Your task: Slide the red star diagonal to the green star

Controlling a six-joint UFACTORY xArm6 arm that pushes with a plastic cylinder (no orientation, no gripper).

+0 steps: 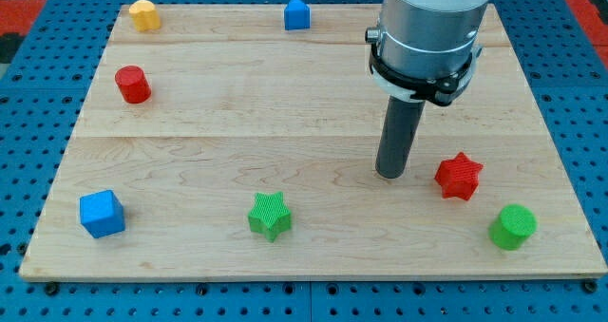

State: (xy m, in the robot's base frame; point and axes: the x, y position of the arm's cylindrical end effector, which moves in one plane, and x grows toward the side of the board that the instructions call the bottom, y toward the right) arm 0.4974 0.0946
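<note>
The red star [459, 177] lies on the wooden board at the view's right, near the bottom. The green star [270, 216] lies at the bottom middle, well to the left of the red star. My tip [389, 174] rests on the board just left of the red star, with a small gap between them, and up and to the right of the green star.
A green cylinder [513, 227] sits below and right of the red star. A blue cube [102, 214] is at bottom left, a red cylinder [133, 85] at left, a yellow block [144, 15] at top left, a blue block [297, 13] at top middle.
</note>
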